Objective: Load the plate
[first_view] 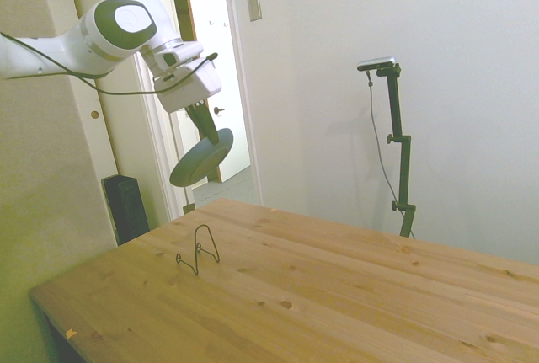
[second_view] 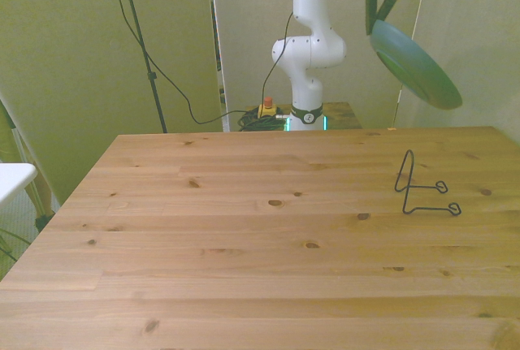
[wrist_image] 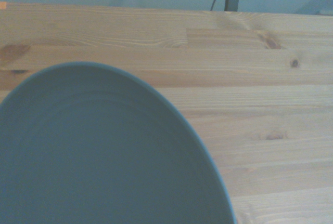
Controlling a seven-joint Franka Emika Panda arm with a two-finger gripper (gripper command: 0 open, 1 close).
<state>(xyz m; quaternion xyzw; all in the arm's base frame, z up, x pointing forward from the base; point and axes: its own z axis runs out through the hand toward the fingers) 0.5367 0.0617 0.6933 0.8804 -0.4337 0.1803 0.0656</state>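
Note:
The teal-grey plate [first_view: 200, 159] hangs tilted high above the table, its upper rim pinched by my gripper [first_view: 205, 130], which is shut on it. From the front, the plate [second_view: 414, 63] is at the upper right, held by the gripper [second_view: 382, 19]. In the wrist view the plate [wrist_image: 99, 151] fills much of the picture above the wooden boards. A thin black wire stand [first_view: 199, 251] sits on the table below and slightly ahead of the plate; from the front the stand [second_view: 422, 187] is on the right side of the table.
The wooden table [second_view: 244, 236] spreads wide toward the front view's left. A doorway [first_view: 210, 60] and a dark box [first_view: 126, 207] lie beyond the table's far end in the side view. Cables [second_view: 260, 118] lie near the robot base.

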